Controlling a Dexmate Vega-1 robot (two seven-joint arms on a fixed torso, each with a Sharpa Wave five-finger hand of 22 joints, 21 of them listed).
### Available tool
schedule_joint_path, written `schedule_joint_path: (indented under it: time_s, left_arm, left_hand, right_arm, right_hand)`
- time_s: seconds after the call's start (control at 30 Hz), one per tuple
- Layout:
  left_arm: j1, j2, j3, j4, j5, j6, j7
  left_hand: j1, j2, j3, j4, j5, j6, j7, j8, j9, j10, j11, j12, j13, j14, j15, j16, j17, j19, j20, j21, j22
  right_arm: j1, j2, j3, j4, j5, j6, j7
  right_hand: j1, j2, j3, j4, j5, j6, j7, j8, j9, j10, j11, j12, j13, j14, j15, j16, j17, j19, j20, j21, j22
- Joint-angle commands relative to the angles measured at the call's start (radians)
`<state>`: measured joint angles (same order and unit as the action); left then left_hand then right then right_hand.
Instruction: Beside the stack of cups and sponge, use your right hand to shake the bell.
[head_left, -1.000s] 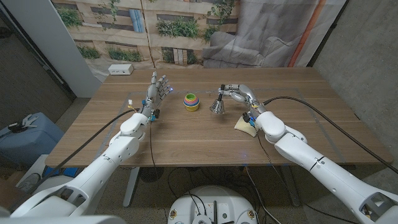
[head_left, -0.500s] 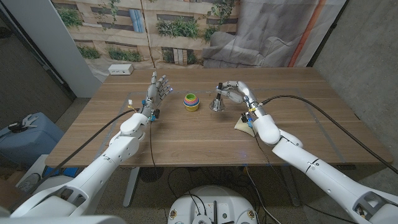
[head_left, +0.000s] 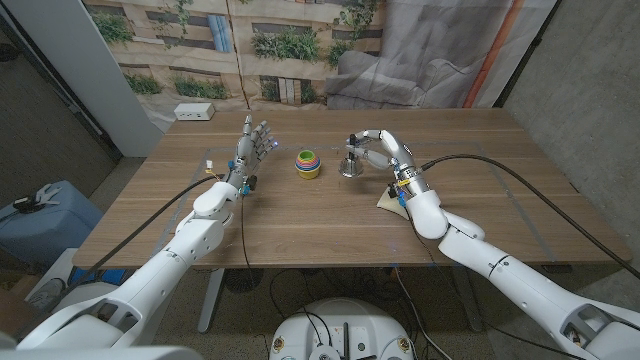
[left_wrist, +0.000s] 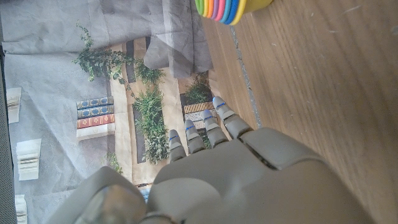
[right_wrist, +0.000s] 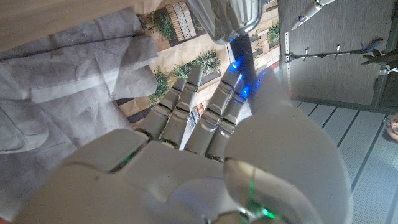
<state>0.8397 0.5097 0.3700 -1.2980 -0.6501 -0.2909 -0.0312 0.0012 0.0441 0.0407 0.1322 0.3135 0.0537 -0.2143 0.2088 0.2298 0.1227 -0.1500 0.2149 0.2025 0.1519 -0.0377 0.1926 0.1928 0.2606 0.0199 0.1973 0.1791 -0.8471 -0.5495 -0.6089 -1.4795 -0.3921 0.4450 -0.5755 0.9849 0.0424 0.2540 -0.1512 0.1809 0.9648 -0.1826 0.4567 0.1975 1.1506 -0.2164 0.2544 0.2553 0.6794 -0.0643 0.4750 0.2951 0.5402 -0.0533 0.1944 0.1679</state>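
Because the task asked for a shake and not a carry, you had the right hand (head_left: 372, 146) brought to the bell (head_left: 349, 166) from the side, its fingers closed around the handle at the top so the flared metal mouth hung free below them and could swing. The bell sat near the middle of the table (head_left: 300, 215), at about three o'clock from the stack of cups (head_left: 308, 163) and about ten o'clock from the sponge (head_left: 392, 201), so it lay between the two. From the head view I could not tell whether its rim was touching the wood or lifted just clear; it looked slightly tilted. In the right wrist view the bell (right_wrist: 227, 18) showed as a shiny curve just past your fingertips (right_wrist: 194, 73), which fits a grip high on the handle. Your right forearm crossed above the sponge, with the wrist bent so the palm faced down and toward the cups, a pose that leaves room for a side-to-side flick, I judge. You kept the left hand (head_left: 254, 143) out of it: it stood upright at about nine o'clock from the cups, well apart from them, fingers straight and spread, holding nothing. In the left wrist view the coloured cup rims (left_wrist: 224, 9) showed beyond that hand (left_wrist: 236, 168).
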Motion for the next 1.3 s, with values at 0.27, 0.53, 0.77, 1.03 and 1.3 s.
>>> schedule_joint_path:
  time_s: [0.27, 0.53, 0.77, 1.03, 1.3]
  left_arm:
    - [0.0, 0.0, 0.0, 0.0, 0.0, 0.0, 0.0]
    - [0.0, 0.0, 0.0, 0.0, 0.0, 0.0, 0.0]
    - [0.0, 0.0, 0.0, 0.0, 0.0, 0.0, 0.0]
    - [0.0, 0.0, 0.0, 0.0, 0.0, 0.0, 0.0]
    - [0.0, 0.0, 0.0, -0.001, 0.0, 0.0, 0.0]
  left_hand:
    - [0.002, 0.009, 0.0, 0.007, 0.007, 0.002, -0.008, 0.006, 0.004, 0.003, -0.006, 0.006, 0.005, 0.011, -0.096, 0.006, 0.005, 0.008, 0.001, 0.007, 0.006]
    - [0.001, 0.009, 0.0, 0.007, 0.007, 0.002, -0.008, 0.006, 0.004, 0.004, -0.007, 0.006, 0.005, 0.011, -0.096, 0.006, 0.005, 0.008, 0.001, 0.007, 0.006]
    - [0.001, 0.009, 0.0, 0.007, 0.007, 0.001, -0.008, 0.006, 0.004, 0.003, -0.006, 0.006, 0.005, 0.011, -0.096, 0.006, 0.005, 0.008, 0.001, 0.007, 0.006]
    - [0.001, 0.009, 0.0, 0.007, 0.007, 0.001, -0.008, 0.006, 0.004, 0.004, -0.006, 0.006, 0.005, 0.011, -0.096, 0.006, 0.005, 0.008, 0.001, 0.007, 0.006]
    - [0.001, 0.009, 0.0, 0.007, 0.007, 0.001, -0.008, 0.006, 0.004, 0.002, -0.005, 0.005, 0.005, 0.01, -0.096, 0.006, 0.005, 0.008, 0.001, 0.007, 0.006]
  right_arm:
    - [0.085, 0.027, -0.065, 0.156, -0.242, 0.111, -0.257]
    - [0.12, 0.022, -0.105, 0.183, -0.334, 0.092, -0.347]
    - [0.159, 0.01, -0.149, 0.201, -0.426, 0.039, -0.434]
    - [0.174, -0.009, -0.189, 0.195, -0.463, -0.018, -0.482]
    - [0.186, -0.015, -0.215, 0.206, -0.439, -0.032, -0.491]
  right_hand:
    - [0.043, 0.003, 0.001, -0.019, 0.007, 0.002, -0.019, -0.005, 0.005, 0.003, -0.001, -0.003, 0.002, 0.005, -0.161, 0.007, 0.006, 0.01, -0.054, 0.004, 0.003]
    - [0.07, -0.004, 0.001, -0.023, 0.011, 0.0, -0.024, -0.007, 0.005, 0.004, -0.003, -0.003, 0.003, 0.004, -0.161, 0.007, 0.008, 0.01, -0.058, 0.003, 0.003]
    - [0.076, -0.001, 0.002, -0.02, 0.012, 0.0, -0.025, -0.007, 0.006, 0.004, -0.003, -0.004, 0.002, 0.006, -0.161, 0.006, 0.009, 0.008, -0.059, 0.002, 0.003]
    - [0.077, 0.0, 0.0, -0.016, 0.013, -0.002, -0.025, -0.009, 0.006, 0.003, -0.003, -0.006, 0.001, 0.007, -0.159, 0.005, 0.009, 0.009, -0.06, 0.002, 0.003]
    - [0.081, 0.001, 0.0, -0.015, 0.013, 0.0, -0.025, -0.008, 0.006, 0.004, -0.003, -0.006, 0.002, 0.01, -0.161, 0.005, 0.01, 0.008, -0.061, 0.002, 0.003]
